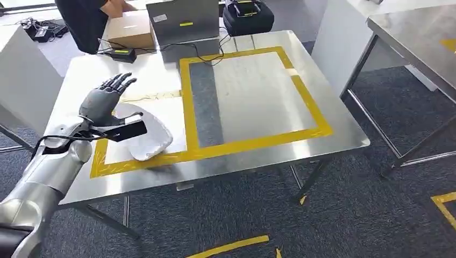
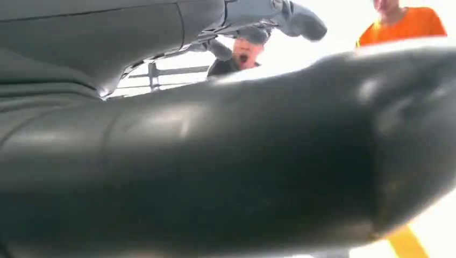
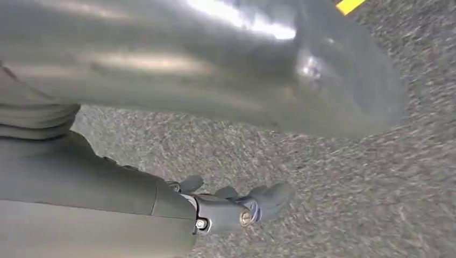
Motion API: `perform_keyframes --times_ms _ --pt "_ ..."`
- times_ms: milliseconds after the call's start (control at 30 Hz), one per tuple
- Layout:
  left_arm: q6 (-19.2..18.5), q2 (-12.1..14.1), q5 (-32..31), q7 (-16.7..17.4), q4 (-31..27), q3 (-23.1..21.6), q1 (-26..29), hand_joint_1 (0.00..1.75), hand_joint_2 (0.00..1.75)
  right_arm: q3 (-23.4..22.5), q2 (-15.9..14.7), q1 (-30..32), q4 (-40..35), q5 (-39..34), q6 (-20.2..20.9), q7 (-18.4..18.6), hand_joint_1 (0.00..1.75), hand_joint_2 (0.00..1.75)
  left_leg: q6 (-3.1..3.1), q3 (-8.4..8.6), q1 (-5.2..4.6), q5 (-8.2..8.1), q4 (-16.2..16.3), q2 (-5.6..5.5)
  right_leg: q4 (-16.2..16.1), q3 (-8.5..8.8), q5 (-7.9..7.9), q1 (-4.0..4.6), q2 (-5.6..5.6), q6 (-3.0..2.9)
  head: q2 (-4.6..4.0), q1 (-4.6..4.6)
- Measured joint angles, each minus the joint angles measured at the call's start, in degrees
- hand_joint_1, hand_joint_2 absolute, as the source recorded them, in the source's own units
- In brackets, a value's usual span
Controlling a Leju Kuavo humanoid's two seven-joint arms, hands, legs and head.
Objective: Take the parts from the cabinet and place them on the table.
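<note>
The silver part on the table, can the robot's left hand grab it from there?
Probably yes. The left hand hovers open right over the silver part on the table, with nothing lying between them.

A: What's on the steel table (image 1: 328, 126)?
B: Yellow tape frame (image 1: 189, 105) w/ bare steel inside. Silver part (image 1: 153, 134) lies on the frame's near-left bit.
A: Far edge?
B: Cardboard box (image 1: 130, 29), grey case (image 1: 183, 20), black charger (image 1: 121, 54) w/ cable (image 1: 207, 58).
</note>
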Motion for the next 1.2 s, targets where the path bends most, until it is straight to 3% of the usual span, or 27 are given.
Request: perform_keyframes --times_ms 67,100,167,200,233,267,300,333,367,400,500,567,600,667,700,733,767,800,867,900,1033,1067,1133,1200 --pt "0.02 -0.13 0.0 0.07 0.22 -0.04 -0.27 0.0 0.0 0.0 0.04 -0.23 0.0 0.0 -0.15 0.0 0.0 0.0 -0.62 -0.53 0.13 -0.95 0.95 0.1 -0.32 0.12 0.38 -0.41 -0.06 -0.86 0.0 -0.09" --pt "0.0 -0.17 0.0 0.15 0.31 -0.07 -0.55 0.0 0.0 0.0 0.04 -0.23 0.0 0.0 -0.15 0.0 0.0 0.0 -0.88 -1.55 0.1 -2.74 3.47 0.16 -0.32 0.11 0.37 -0.45 -0.03 -1.2 0.0 -0.46" --pt "0.02 -0.24 0.0 0.26 0.55 -0.13 -0.75 0.0 0.0 0.0 0.04 -0.07 0.0 0.0 -0.13 -0.02 0.0 0.0 -1.26 -5.76 0.2 -7.18 12.8 0.2 -0.32 0.1 0.36 -0.33 -0.02 -1.36 0.0 -0.44" --pt "0.02 -0.24 0.02 0.26 0.72 -0.17 -0.6 0.0 0.0 0.0 0.04 0.01 0.0 -0.04 -0.13 -0.02 0.0 0.0 -1.25 -7.75 0.2 -8.44 16.97 0.19 -0.31 0.1 0.33 -0.26 -0.03 -1.41 0.0 -0.46" --pt "0.02 -0.24 0.0 0.24 0.85 -0.2 -0.45 0.0 0.0 0.0 0.04 0.03 0.0 -0.09 -0.13 -0.02 0.0 0.0 -1.16 -8.4 0.19 -8.15 18.11 0.19 -0.31 0.11 0.33 -0.2 -0.03 -1.41 0.0 -0.44" --pt "0.02 -0.24 0.02 0.24 0.98 -0.22 -0.42 0.0 0.0 0.0 0.04 0.02 0.0 -0.09 -0.13 -0.02 0.0 0.0 -0.94 -7.75 0.18 -6.79 16.68 0.19 -0.3 0.12 0.33 -0.12 -0.02 -1.41 0.0 -0.46" --pt "0.11 -0.24 0.02 0.24 1.03 -0.24 -0.45 0.0 0.0 0.0 0.04 0.0 0.0 -0.09 -0.13 -0.02 0.0 0.0 -0.65 -5.98 0.15 -4.61 12.96 0.19 -0.3 0.14 0.33 -0.04 -0.02 -1.41 0.0 -0.44" --pt "0.24 -0.24 0.02 0.24 1.0 -0.24 -0.56 0.0 1.75 0.0 0.07 -0.01 0.0 -0.11 -0.13 -0.02 0.0 0.0 -0.2 -3.37 0.05 -2.14 7.8 0.19 -0.3 0.24 0.33 0.07 -0.02 -1.4 0.0 -0.44" --pt "0.48 -0.24 0.02 0.24 0.98 -0.26 -0.73 0.0 1.75 0.0 0.13 -0.02 0.0 -0.13 -0.15 -0.02 0.0 0.0 0.43 -0.66 -0.14 -0.08 2.64 0.19 -0.31 0.32 0.33 0.1 -0.03 -1.39 0.0 -0.44" --pt "0.68 -0.24 0.02 0.28 0.98 -0.26 -0.9 0.0 1.75 0.0 0.42 -0.03 0.0 -0.17 -0.13 -0.04 0.0 0.0 0.74 0.63 -0.46 -1.02 0.29 0.25 -0.3 0.16 0.4 0.24 -0.11 -1.11 0.0 -0.35" --pt "1.01 -0.24 0.02 0.5 0.94 -0.31 -0.73 0.0 1.75 0.0 0.44 -0.03 0.0 -0.18 -0.13 -0.13 0.0 0.0 0.99 0.43 -0.94 -0.41 0.1 0.2 -0.6 0.03 0.88 -0.06 -0.12 -0.06 0.0 -0.4" --pt "1.14 -0.33 0.02 0.63 0.61 -0.31 -0.68 0.0 1.75 0.0 0.5 -0.05 0.0 -0.15 -0.09 -0.22 0.0 0.0 1.74 0.71 -0.15 0.46 -0.99 0.42 -0.38 -0.08 0.52 -0.05 -0.12 0.55 0.0 -0.37" --pt "1.2 -0.43 0.02 0.63 0.48 -0.33 -0.75 0.0 1.75 0.0 0.52 -0.04 0.0 -0.15 -0.06 -0.26 0.0 0.0 2.21 0.62 -0.19 0.69 -1.2 0.4 1.51 -0.86 -1.21 0.13 -0.21 0.82 0.0 -0.22" --pt "1.22 -0.44 0.02 0.66 0.5 -0.33 -0.45 0.0 1.75 0.0 0.48 -0.04 0.0 -0.15 -0.07 -0.31 0.0 0.0 2.45 0.13 -0.22 0.87 -1.12 0.57 10.34 -4.71 -6.2 0.1 -0.2 1.23 0.0 -0.18" --pt "1.22 -0.46 0.02 0.66 0.48 -0.33 -0.14 0.0 1.75 0.0 0.48 0.03 0.0 -0.15 -0.09 -0.35 0.0 0.0 2.53 -0.16 -0.24 0.99 -1.02 0.65 14.48 -6.48 -7.89 0.11 -0.2 1.39 0.0 -0.15" --pt "1.22 -0.52 0.02 0.66 0.48 -0.33 0.18 0.0 1.75 0.0 0.48 0.13 0.0 -0.17 -0.13 -0.33 0.0 0.0 2.51 -0.45 -0.23 1.11 -0.86 0.64 16.78 -7.34 -8.38 0.1 -0.2 1.49 0.0 -0.13" --pt "1.22 -0.61 0.02 0.66 0.48 -0.37 0.44 0.0 1.75 0.0 0.48 0.15 0.0 -0.17 -0.13 -0.33 0.0 0.0 2.43 -0.72 -0.18 1.2 -0.67 0.63 16.11 -6.76 -7.54 0.04 -0.21 1.52 0.0 -0.15" --pt "1.22 -0.63 0.0 0.66 0.48 -0.41 0.54 0.0 1.75 0.0 0.48 0.11 0.0 -0.17 -0.13 -0.33 0.0 0.0 2.33 -0.99 -0.13 1.27 -0.4 0.61 12.74 -4.75 -5.7 -0.03 -0.23 1.52 0.0 -0.13" --pt "1.22 -0.72 0.02 0.66 0.22 -0.46 0.49 0.0 1.75 0.0 0.48 0.0 0.0 -0.17 -0.15 -0.31 0.0 0.0 2.0 -1.49 -0.01 1.27 0.38 0.59 2.27 1.45 -1.76 -0.17 -0.29 1.47 0.0 -0.13" --pt "1.22 -0.72 0.0 0.68 -0.02 -0.46 0.42 0.0 1.75 0.0 0.48 -0.12 0.0 -0.17 -0.15 -0.24 0.0 0.0 1.54 -1.81 -0.24 1.32 0.73 0.53 0.74 2.11 -2.65 0.04 -0.28 1.0 0.0 -0.15" --pt "1.2 -0.81 0.02 0.83 -0.13 -0.52 0.18 0.0 1.75 0.0 0.52 -0.04 0.0 -0.22 -0.22 -0.11 0.0 0.0 0.03 -1.98 -0.34 2.09 0.36 0.4 0.28 1.56 -1.29 0.34 -0.17 -0.63 0.0 -0.24" --pt "1.2 -0.74 0.02 0.83 -0.13 -0.59 0.2 0.0 1.75 0.0 0.57 -0.06 0.0 -0.22 -0.22 -0.09 0.0 0.0 -0.25 -2.31 -0.21 1.75 0.67 0.43 -0.15 1.53 -0.75 -0.04 -0.34 -1.3 0.0 -0.28" --pt "1.29 -0.74 0.02 0.83 -0.11 -0.7 0.0 0.0 1.75 0.0 0.57 -0.02 0.0 -0.22 -0.22 -0.09 0.0 0.0 -0.9 -4.16 -0.07 -2.54 5.55 0.41 -0.22 1.1 -0.29 -0.07 -0.35 -1.86 0.0 -0.61" --pt "1.57 -0.76 0.02 0.83 -0.02 -0.76 0.17 0.0 1.75 0.0 0.57 0.0 0.0 -0.22 -0.24 -0.07 0.0 0.0 -1.37 -7.66 0.07 -7.36 14.91 0.42 -0.18 0.36 0.19 -0.04 -0.35 -1.89 0.0 -0.55"
